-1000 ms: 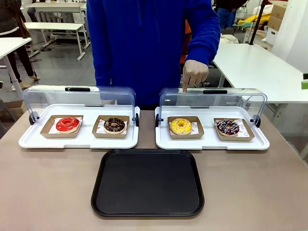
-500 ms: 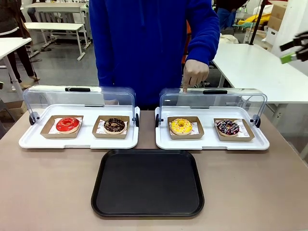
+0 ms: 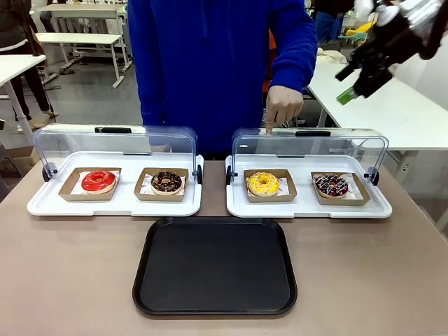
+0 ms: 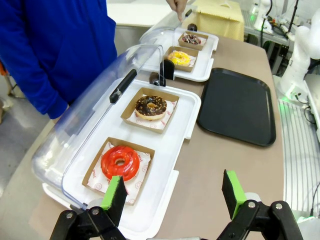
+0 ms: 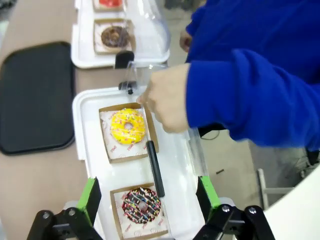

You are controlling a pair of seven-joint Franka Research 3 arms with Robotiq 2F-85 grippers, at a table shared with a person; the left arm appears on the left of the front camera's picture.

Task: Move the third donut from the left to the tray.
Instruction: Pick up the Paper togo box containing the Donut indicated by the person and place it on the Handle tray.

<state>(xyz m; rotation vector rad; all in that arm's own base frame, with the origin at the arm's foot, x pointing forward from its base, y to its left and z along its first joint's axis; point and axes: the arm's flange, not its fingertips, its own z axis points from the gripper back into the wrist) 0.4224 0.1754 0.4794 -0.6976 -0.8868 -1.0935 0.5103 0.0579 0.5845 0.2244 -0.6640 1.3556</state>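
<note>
Above the desk's far right corner, the right gripper [image 3: 347,84] has swung in, jaws wide and empty. Likewise the left gripper [image 4: 174,183] gapes. Unmoved, the yellow donut [image 3: 263,183] sits at the left end of a white tray [image 3: 378,208], behind the black tray [image 3: 213,308].

The brown table [image 3: 70,280] carries the black tray [image 3: 215,266], left white tray [image 3: 115,208] and right white tray [image 3: 308,211].

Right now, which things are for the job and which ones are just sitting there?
For the job: yellow donut, black tray, right gripper, person's pointing hand.
Just sitting there: red donut, left chocolate donut, right chocolate donut.
</note>
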